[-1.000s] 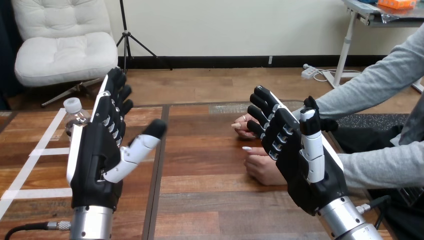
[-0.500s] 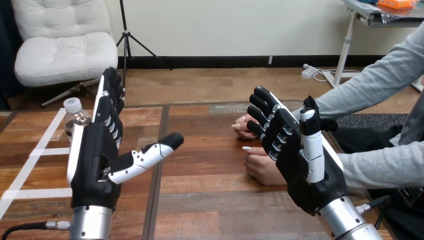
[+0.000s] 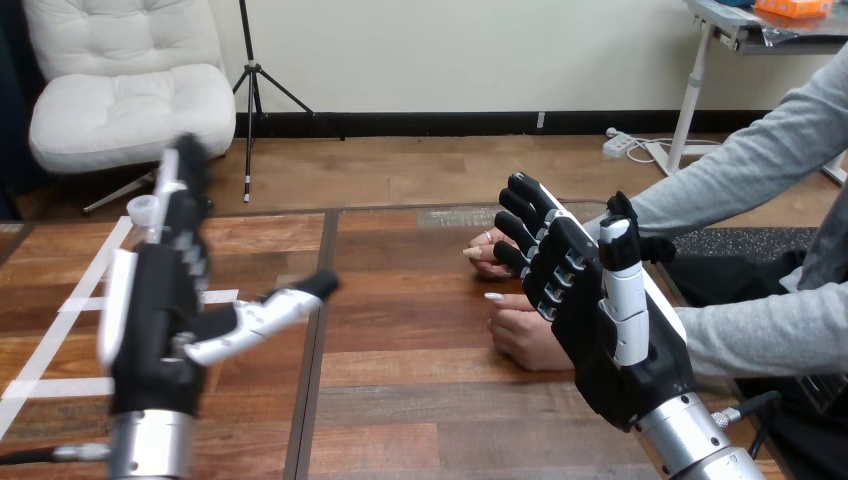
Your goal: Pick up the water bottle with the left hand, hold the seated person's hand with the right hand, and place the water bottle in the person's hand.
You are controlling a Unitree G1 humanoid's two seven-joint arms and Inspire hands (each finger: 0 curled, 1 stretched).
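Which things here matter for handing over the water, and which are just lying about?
Part of the job: water bottle, behind the open left hand; right hand, open; person's hands, resting on the table.
Just lying about: white tape strips.

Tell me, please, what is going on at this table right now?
A robot and a seated person share a brown wooden table. The robot's left hand is open, fingers straight and thumb spread, next to a clear plastic water bottle with a white cap, not gripping it. Its right hand is open and upright in front of the person's nearer hand and farther hand, both resting on the table. Nothing has been picked up or handed over yet.
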